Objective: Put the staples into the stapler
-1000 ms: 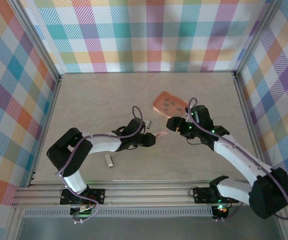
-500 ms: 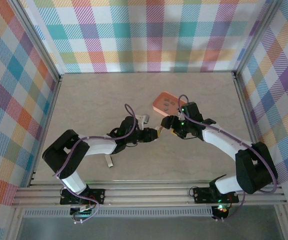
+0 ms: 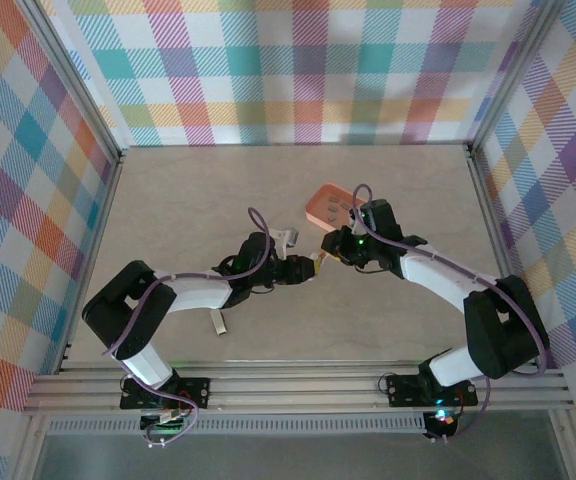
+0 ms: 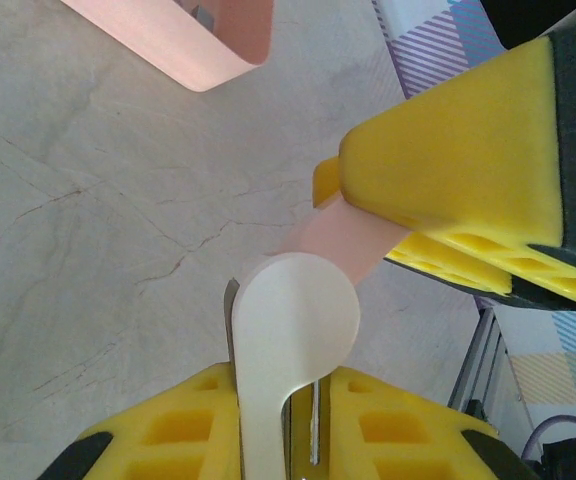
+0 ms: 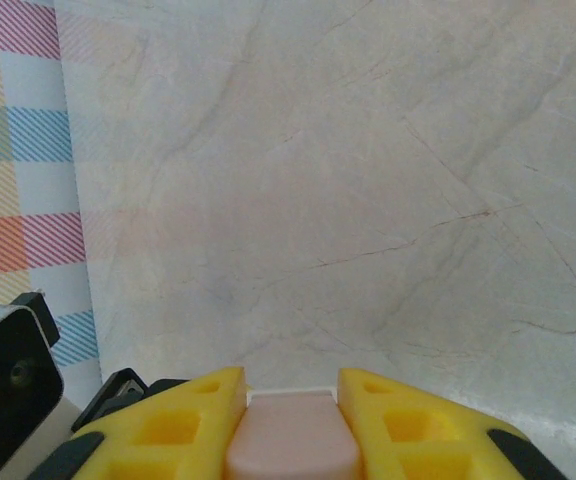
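The two hands meet over the middle of the table (image 3: pixel 188 200), each clamped on an opposite end of the stapler (image 3: pixel 320 262), which hangs between them rather than lying flat. The left hand (image 4: pixel 288 425) has its pads closed on the pale, rounded inner piece, while the right hand (image 4: pixel 408 225) pinches the pink body; its own camera shows the pink end wedged between the yellow pads (image 5: pixel 188 420). Holding both halves this way looks meant to pull or hinge the stapler open, so the channel inside is exposed for loading. The staples (image 3: pixel 336 207) sit as small grey strips in the orange tray (image 3: pixel 318 205) just behind the right hand, near at hand but not yet picked up.
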Controlling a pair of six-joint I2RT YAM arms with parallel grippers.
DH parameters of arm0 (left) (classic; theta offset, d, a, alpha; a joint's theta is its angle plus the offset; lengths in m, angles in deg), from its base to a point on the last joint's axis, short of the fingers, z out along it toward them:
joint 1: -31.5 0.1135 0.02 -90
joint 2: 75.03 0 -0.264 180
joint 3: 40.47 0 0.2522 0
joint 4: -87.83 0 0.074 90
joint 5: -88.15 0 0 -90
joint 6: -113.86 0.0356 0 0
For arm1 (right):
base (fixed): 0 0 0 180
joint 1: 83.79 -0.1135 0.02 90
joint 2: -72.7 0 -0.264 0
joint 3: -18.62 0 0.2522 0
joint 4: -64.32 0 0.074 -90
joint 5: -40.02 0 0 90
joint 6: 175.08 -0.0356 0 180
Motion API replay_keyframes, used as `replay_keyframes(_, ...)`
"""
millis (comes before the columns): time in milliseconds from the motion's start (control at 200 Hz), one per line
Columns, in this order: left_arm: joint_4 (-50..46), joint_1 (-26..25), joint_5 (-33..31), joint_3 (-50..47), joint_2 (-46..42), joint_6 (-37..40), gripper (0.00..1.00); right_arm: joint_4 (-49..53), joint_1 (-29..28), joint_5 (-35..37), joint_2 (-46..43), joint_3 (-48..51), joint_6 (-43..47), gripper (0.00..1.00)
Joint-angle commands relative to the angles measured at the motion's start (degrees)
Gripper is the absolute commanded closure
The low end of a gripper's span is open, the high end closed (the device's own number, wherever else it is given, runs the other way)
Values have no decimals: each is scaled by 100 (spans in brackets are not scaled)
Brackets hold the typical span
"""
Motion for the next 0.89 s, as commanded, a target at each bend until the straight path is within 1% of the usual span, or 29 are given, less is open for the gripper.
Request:
replay_keyframes(0, -36, 39, -115, -43, -264, 30, 72, 90, -110, 185, -122, -157, 196, 80)
replay_keyframes(115, -471, 110, -488, -82, -536, 68, 45, 523, -343, 880, -309, -272, 444, 80)
replay_keyframes(165, -655, 175, -692, -143, -745, 98, 37, 672, -419, 1113, -324, -321, 499, 80)
replay_keyframes(250, -1301, 332, -1148, -225, -1232, 151, 29, 1142, -652, 1677, -243, -546, 659, 80)
replay_keyframes(285, -1657, 415, -1345, -237, -1455, 192, 27, 1302, -747, 1902, -163, -664, 726, 80)
replay_keyframes(330, -2254, 519, -1637, -198, -1746, 257, 25, 1535, -870, 2096, -24, -835, 796, 80)
replay_keyframes(400, -3343, 693, -2137, -45, -2148, 280, 17, 1868, -1060, 2321, 276, -1125, 899, 80)
replay_keyframes(485, -4412, 950, -2378, 112, -2525, 328, 15, 2231, -1304, 2470, 736, -1575, 993, 80)
replay_keyframes(580, -5452, 1172, -2577, 146, -2897, 69, 14, 2765, -1540, 2612, 1305, -2163, 1074, 80)
replay_keyframes(650, -5877, 1211, -2718, 35, -3231, -155, 14, 3056, -1652, 2672, 1664, -2506, 1092, 80)
replay_keyframes(765, -6481, 1220, -3020, -194, -3802, -770, 16, 3398, -1774, 2813, 2157, -2967, 1135, 80)
replay_keyframes(890, -7116, 1229, -3237, -287, -4169, -1169, 17, 3655, -1810, 2867, 2631, -3380, 1243, 80)
